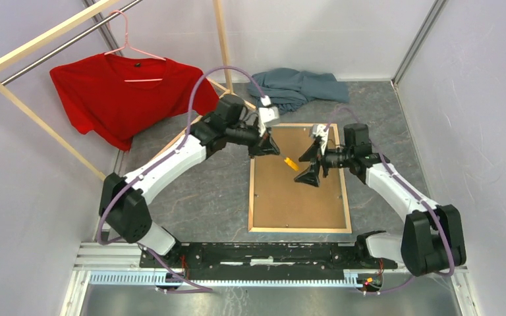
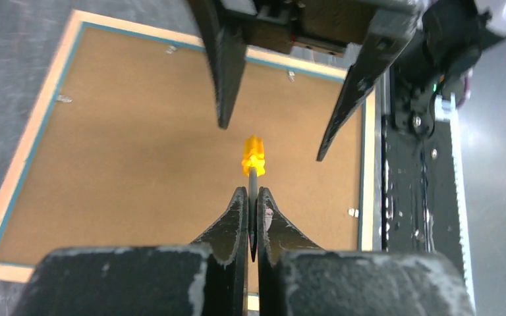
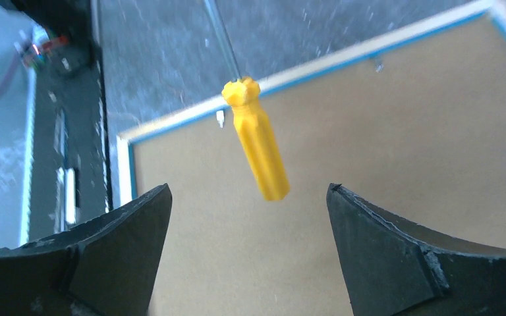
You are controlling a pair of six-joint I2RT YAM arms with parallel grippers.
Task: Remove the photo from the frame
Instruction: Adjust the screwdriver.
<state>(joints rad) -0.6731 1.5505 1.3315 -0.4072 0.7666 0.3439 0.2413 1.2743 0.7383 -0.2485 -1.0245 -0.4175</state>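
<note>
The left gripper point(image 2: 252, 196) is being kept clenched on the thin metal shaft of a screwdriver point(image 2: 253, 156), and the yellow handle is being pointed toward the right gripper point(image 3: 249, 192). The right gripper is being held released, with its jaws wide apart on either side of the handle end and not touching it. Under both grippers, the frame point(image 1: 300, 230) is lying back side up on the grey table point(image 1: 204, 197), right of the middle. The frame is being filled by the brown backing board point(image 1: 296, 204), and the photo cannot be seen.
</note>
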